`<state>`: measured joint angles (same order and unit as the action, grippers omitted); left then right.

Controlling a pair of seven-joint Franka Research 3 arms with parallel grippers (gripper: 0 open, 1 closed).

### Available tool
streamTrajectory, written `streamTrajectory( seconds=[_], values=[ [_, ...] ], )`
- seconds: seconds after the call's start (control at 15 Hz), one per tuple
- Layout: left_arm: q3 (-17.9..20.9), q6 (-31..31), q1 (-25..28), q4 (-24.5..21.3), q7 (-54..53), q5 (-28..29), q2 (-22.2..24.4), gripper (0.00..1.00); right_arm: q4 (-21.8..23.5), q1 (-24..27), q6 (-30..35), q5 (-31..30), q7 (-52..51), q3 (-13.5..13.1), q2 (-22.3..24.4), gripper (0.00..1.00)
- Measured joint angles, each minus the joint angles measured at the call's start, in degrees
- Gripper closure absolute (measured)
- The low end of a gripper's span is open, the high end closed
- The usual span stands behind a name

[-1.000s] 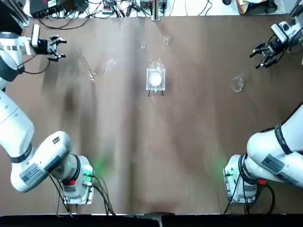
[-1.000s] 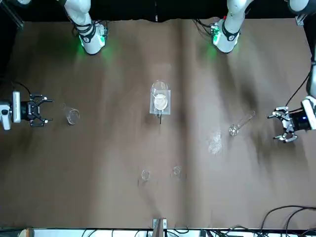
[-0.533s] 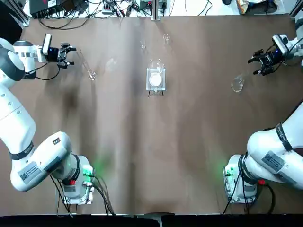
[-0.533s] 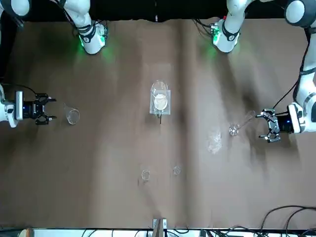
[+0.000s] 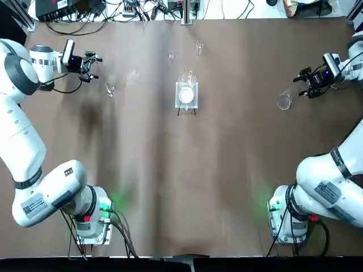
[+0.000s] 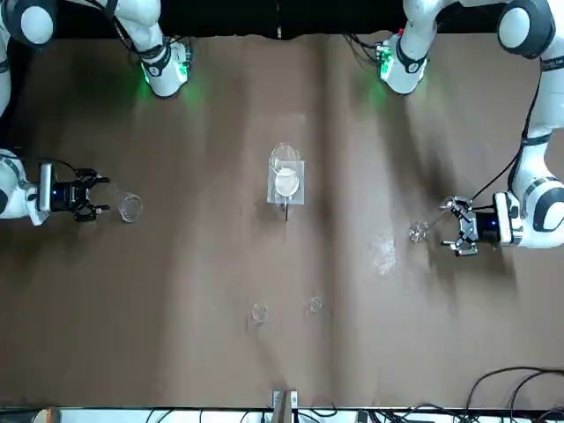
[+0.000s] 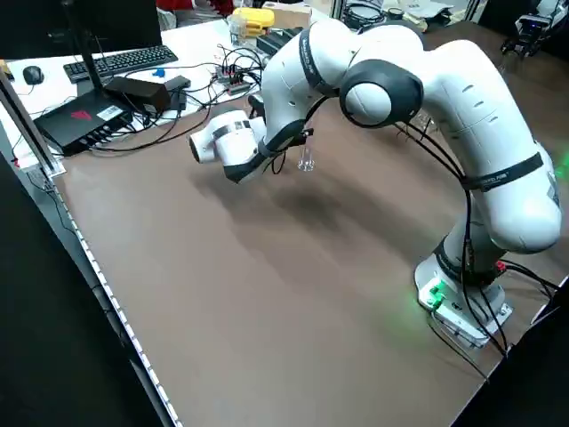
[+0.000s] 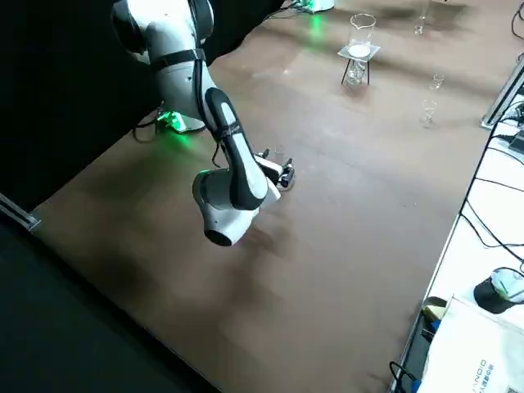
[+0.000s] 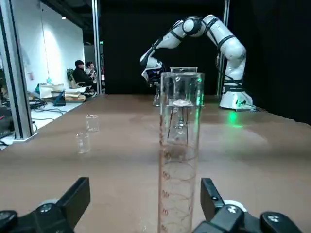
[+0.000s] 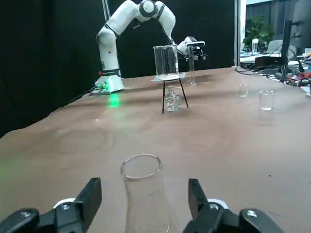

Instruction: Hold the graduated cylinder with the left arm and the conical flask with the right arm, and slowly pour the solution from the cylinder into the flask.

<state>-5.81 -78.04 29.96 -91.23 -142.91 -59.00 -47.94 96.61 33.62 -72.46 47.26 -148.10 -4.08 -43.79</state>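
Note:
The graduated cylinder [image 5: 108,88] stands upright at the far left of the table, also seen as a thin tube [image 6: 419,231]. My left gripper [image 5: 94,66] is open and level with it. In the left wrist view the cylinder [image 9: 179,155] rises in line with the gap of the open left gripper [image 9: 144,184], untouched by the fingers [image 9: 76,196]. The conical flask [image 5: 283,101] sits at the far right. My right gripper [image 5: 302,83] is open just beside it. In the right wrist view the flask [image 10: 142,194] stands centred before the spread fingers [image 10: 197,196], apart from them.
A glass vessel with a white disc in a square frame [image 5: 186,93] stands mid-table. Two small glass vials [image 5: 199,46] sit near the far edge, beyond which lie cables [image 5: 113,11]. People sit in the room beyond the table [image 9: 80,73].
Both grippers have moved inward along the table. The left one has closed in on the cylinder and the right one on the flask. Neither glass has moved.

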Motion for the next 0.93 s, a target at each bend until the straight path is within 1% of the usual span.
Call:
streamTrajectory(
  seconds=[0.2, 0.47, 0.6, 0.93],
  values=[
    [0.05, 0.55, 0.07, 0.0, -0.35, 0.05, -0.03, 0.0, 0.22, 0.0, 1.32, 0.31, -1.58, 0.1, -0.79, 0.19],
    [0.06, 0.79, -0.09, -0.45, -0.35, 0.15, -0.27, 0.0, 0.66, 0.0, 2.35, 0.69, -2.44, 0.39, -0.84, 0.22],
    [0.04, 0.92, -0.42, -1.02, -0.35, 0.74, -0.28, 0.0, 0.71, -0.02, 2.36, 0.71, -2.99, 0.58, -0.87, 0.24],
    [0.01, 2.1, -0.92, -1.11, -0.35, 2.65, -0.27, 0.0, 0.81, -0.15, 2.36, 0.73, -3.24, 0.79, -1.6, 0.25]
  ],
)
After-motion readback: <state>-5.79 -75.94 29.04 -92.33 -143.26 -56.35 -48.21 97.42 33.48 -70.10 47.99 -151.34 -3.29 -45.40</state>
